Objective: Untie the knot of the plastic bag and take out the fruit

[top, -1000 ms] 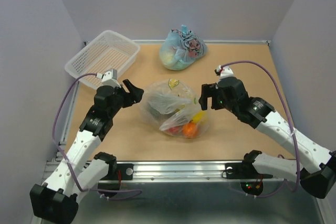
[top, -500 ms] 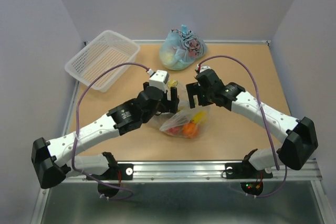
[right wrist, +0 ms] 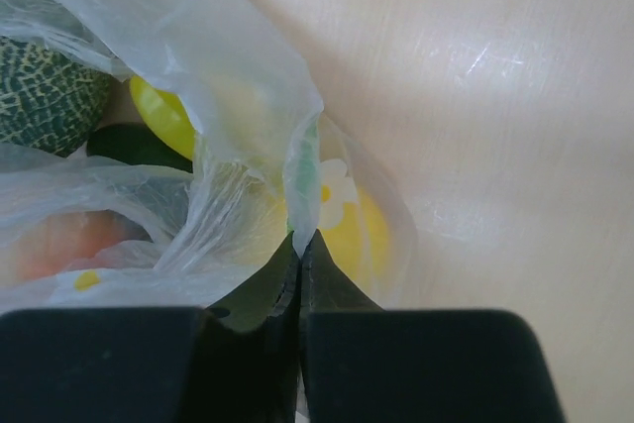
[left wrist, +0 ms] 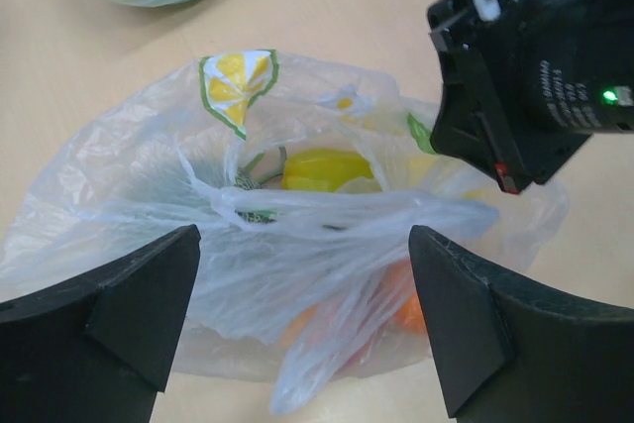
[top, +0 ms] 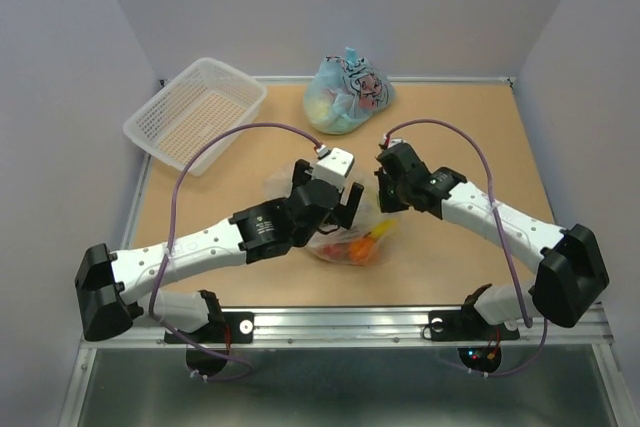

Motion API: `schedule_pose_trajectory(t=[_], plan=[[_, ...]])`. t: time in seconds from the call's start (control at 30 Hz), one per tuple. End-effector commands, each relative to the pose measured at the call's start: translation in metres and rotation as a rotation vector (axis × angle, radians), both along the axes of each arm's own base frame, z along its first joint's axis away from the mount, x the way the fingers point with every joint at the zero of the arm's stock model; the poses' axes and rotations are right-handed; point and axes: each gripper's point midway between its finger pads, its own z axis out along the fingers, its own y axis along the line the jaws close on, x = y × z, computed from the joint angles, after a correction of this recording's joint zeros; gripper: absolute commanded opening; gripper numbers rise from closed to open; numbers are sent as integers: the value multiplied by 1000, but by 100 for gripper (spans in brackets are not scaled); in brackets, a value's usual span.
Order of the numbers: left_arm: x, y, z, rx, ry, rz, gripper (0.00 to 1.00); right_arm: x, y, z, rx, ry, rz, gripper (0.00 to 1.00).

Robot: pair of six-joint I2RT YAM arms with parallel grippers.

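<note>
The worktop (top: 480,147) is a tan, wood-look board boxed in by plain pale lilac-grey walls (top: 400,7), with a metal rail along its lower edge in the overhead view. A white plastic mesh basket (top: 200,107) sits in the upper left corner of the board. A knotted light-blue bag with black cartoon print (top: 348,95) rests at top centre against the back wall. The thin, crinkly, colourless see-through plastic bag (left wrist: 119,205) lies at the middle of the worktop, partly covered from above by the two arms that meet over it. Its film is rumpled into white creases, printed with a lemon-slice mark and small flowers, and gathered into a twisted strand across its top. Fruit shows through it: a yellow lemon (left wrist: 322,167), a netted green melon (right wrist: 45,96), a dark green piece (right wrist: 134,146), a pink-orange piece (right wrist: 69,240) and something orange (left wrist: 411,309). The left gripper (left wrist: 302,255) hangs over the bag, its black fingers (left wrist: 119,314) spread wide at either side of it, touching nothing that can be seen. The right gripper (right wrist: 299,245) is at the bag's right edge, its fingers (right wrist: 248,344) pressed together and pinching a fold of the film.
</note>
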Motion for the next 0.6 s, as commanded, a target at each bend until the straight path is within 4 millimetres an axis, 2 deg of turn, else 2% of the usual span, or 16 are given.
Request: schedule_pose_trajectory(t=[0.0, 0.07, 0.23, 0.33, 0.4, 0.43, 0.47, 0.57], plan=[[14, 4, -1, 35, -64, 73, 99, 3, 11, 25, 113, -71, 11, 1], [19, 3, -5, 73, -78, 95, 99, 1, 12, 29, 125, -78, 22, 1], [18, -18, 0, 122, -100, 1, 99, -4, 11, 27, 134, -71, 30, 1], [16, -28, -5, 132, -96, -43, 99, -7, 9, 26, 142, -70, 22, 1], [20, -26, -13, 149, -91, -10, 99, -9, 8, 23, 144, -68, 19, 1], [24, -25, -24, 175, -82, 22, 99, -10, 7, 25, 147, -76, 16, 1], [31, -12, -31, 208, -82, 98, 99, -10, 6, 25, 146, -77, 12, 1], [43, 0, -51, 217, -33, 211, 99, -12, 3, 26, 145, -85, 8, 1]])
